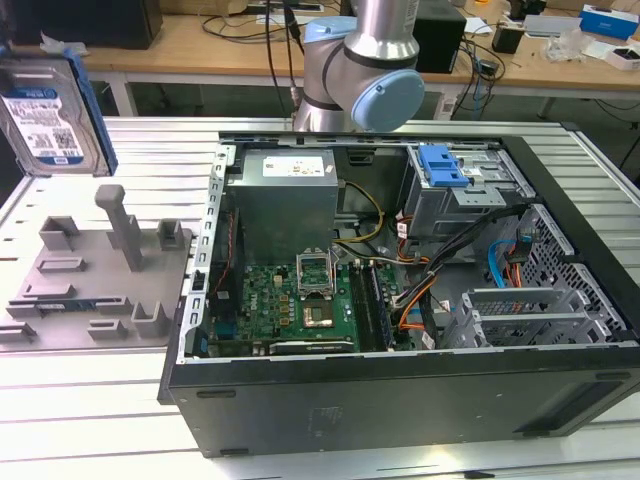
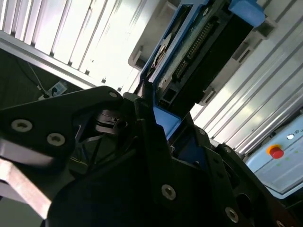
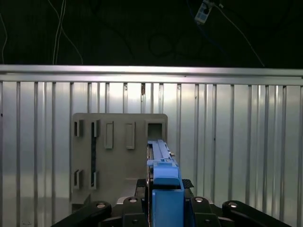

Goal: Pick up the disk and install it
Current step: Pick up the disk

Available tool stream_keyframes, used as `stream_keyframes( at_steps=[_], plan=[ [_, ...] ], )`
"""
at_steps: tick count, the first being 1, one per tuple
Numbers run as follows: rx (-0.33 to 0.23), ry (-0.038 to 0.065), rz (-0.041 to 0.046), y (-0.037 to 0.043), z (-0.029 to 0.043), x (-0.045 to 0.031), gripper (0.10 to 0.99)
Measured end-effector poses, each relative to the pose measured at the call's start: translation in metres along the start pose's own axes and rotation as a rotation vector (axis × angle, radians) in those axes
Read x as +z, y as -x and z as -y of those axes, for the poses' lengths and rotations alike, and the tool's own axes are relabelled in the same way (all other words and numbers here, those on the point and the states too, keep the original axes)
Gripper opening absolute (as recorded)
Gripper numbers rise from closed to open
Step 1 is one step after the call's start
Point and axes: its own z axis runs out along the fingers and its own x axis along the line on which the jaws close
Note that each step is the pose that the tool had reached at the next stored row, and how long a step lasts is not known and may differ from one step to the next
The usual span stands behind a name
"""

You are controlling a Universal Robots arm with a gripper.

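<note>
My jaws are closed tight on the disk (image 1: 45, 112). I hold it by its blue frame (image 3: 164, 177), and it stands up on its edge. In the exterior view the disk is in the upper left of the frame, with its white and blue label facing out. It hangs in the air and does not touch the grey holder (image 1: 100, 270) lying below it on the tabletop (image 1: 90, 410). The open computer box (image 1: 400, 400) sits just to the exterior view's right of the holder. My arm (image 1: 365, 60) is at the top middle of the frame.
</note>
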Motion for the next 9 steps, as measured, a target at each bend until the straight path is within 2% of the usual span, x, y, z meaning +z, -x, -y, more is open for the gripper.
stream_keyframes(
  at_steps=[1, 4, 7, 9],
  plan=[
    [0.000, 0.000, 0.0002, -0.0001, 0.0019, -0.0102, 0.369],
    [0.000, 0.000, 0.0011, -0.0004, 0.0064, -0.0339, 0.369],
    [0.000, 0.000, 0.0021, -0.0005, 0.0086, -0.0464, 0.369],
    [0.000, 0.000, 0.0024, -0.0007, 0.0086, -0.0466, 0.369]
  ],
)
